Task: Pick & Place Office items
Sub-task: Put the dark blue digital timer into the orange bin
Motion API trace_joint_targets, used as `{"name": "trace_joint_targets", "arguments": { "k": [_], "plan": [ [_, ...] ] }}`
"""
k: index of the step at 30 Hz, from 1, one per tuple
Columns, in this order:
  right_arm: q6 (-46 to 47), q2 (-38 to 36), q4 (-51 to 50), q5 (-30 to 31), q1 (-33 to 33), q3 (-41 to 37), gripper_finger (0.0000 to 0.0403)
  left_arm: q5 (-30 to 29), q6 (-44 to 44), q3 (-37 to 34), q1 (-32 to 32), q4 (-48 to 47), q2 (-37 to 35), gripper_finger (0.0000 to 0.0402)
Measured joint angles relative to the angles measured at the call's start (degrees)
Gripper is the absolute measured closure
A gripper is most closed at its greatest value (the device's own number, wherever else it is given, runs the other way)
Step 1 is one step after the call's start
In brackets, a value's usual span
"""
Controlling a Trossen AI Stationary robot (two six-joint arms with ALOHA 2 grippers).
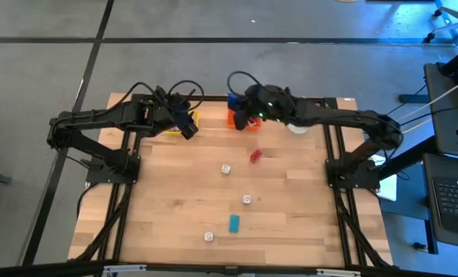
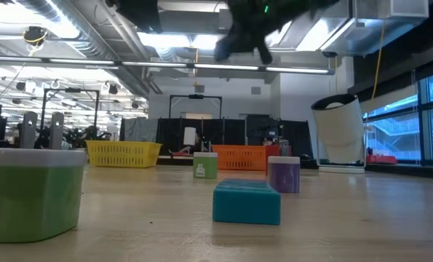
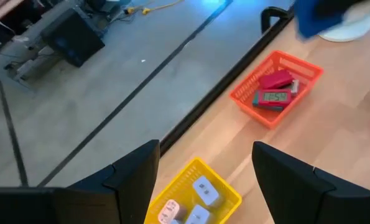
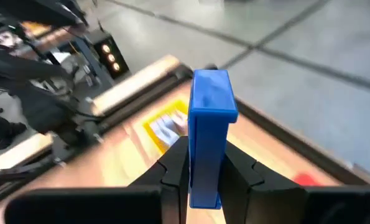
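Observation:
My right gripper (image 1: pixel 242 114) is shut on a blue block (image 4: pixel 208 112) high above the orange tray (image 1: pixel 232 118) at the table's far edge. The orange tray (image 3: pixel 277 87) holds red and teal pieces. My left gripper (image 1: pixel 187 125) is open and empty above the yellow tray (image 3: pixel 194 196), which holds white pieces. Loose on the table lie a red piece (image 1: pixel 255 156), a teal block (image 1: pixel 234 223) and three white cubes (image 1: pixel 225 168), (image 1: pixel 246 199), (image 1: pixel 208 236). My right gripper pinches the blue block between its two fingers (image 4: pixel 172 165), on two opposite sides of its end nearest the wrist (image 4: pixel 204 180). The rest of the block sticks out past the fingertips. The block is lifted clear of the table and the trays.
A white round container (image 1: pixel 298 127) stands just right of the orange tray. In the low view the teal block (image 2: pixel 247 202), a lilac cube (image 2: pixel 283 175) and a large green-and-white cube (image 2: pixel 30 193) stand close to the near edge. Black frame rails run along both table sides.

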Motion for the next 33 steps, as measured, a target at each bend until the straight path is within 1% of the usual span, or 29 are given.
{"name": "trace_joint_targets", "arguments": {
  "k": [4,7,14,23,27,33],
  "plan": [
    [3.2,5.3,0.0,-4.3,-4.9,0.0,0.0342,-4.4,0.1,0.0,0.6,0.0,0.0,0.0148],
    [3.3,8.8,0.0,-5.9,-7.5,0.0,0.0342,-6.5,0.1,0.0,1.7,0.0,0.0,0.0148],
    [-0.5,15.4,-0.7,-6.4,-11.8,0.0,0.0342,-6.8,0.1,0.0,5.8,0.1,0.0,0.0148],
    [-2.0,20.0,-2.4,-6.7,-12.6,0.0,0.0342,-6.1,0.0,0.0,11.4,0.5,0.0,0.0148],
    [-3.2,21.6,-2.9,-8.1,-12.6,0.0,0.0342,-4.9,0.0,0.0,12.9,0.5,0.0,0.0148],
    [-2.8,21.8,-3.2,-8.1,-12.5,0.0,0.0339,-4.8,0.1,0.0,14.0,0.5,0.0,0.0148]
  ]
}}
